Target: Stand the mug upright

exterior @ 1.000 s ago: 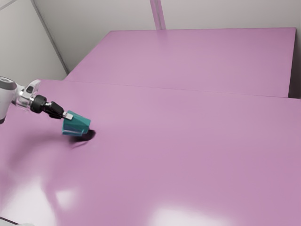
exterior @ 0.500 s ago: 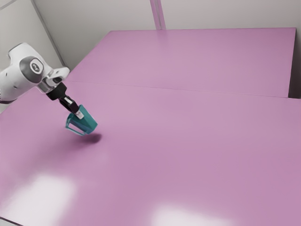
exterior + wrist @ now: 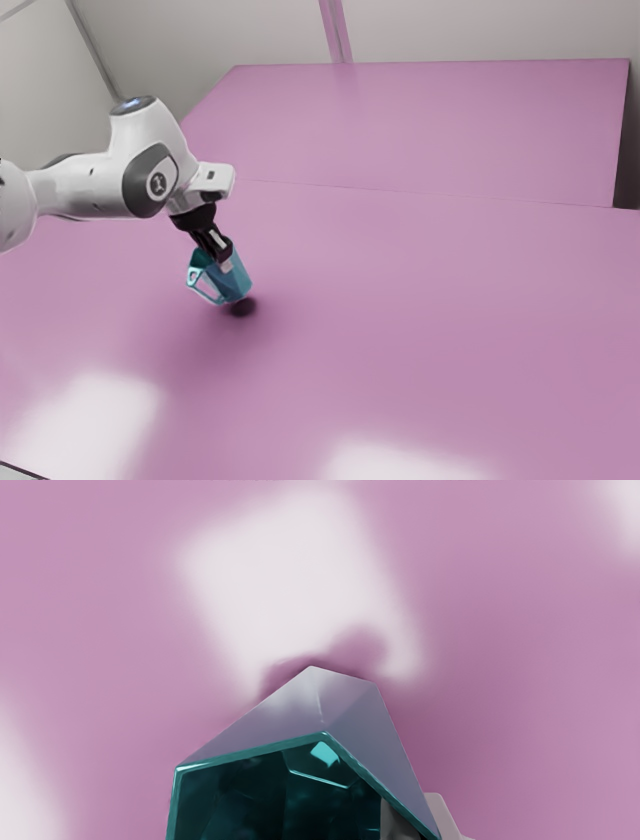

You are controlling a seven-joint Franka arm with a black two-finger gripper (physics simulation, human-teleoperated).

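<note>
The teal, faceted mug [image 3: 235, 281] hangs tilted from the gripper [image 3: 223, 262] in the exterior view, its open end up toward the hand and its handle on the exterior view's left. A dark shadow lies just under its base; whether the base touches the table I cannot tell. In the wrist view I look into the mug [image 3: 320, 700] past its rim. The gripper [image 3: 421, 816] pinches the mug's wall there, one fingertip inside and the other outside. Part of the mug's lower side is hidden from me.
The glossy pink table [image 3: 420, 300] stretches toward the exterior view's right, with bright reflections on it. Behind it is another pink surface [image 3: 430, 120], against a pale wall [image 3: 480, 30].
My hand has carried the mug toward the exterior view's right and slightly nearer that camera. The mug has turned from lying nearly sideways to a steeper tilt, bringing its handle into sight.
</note>
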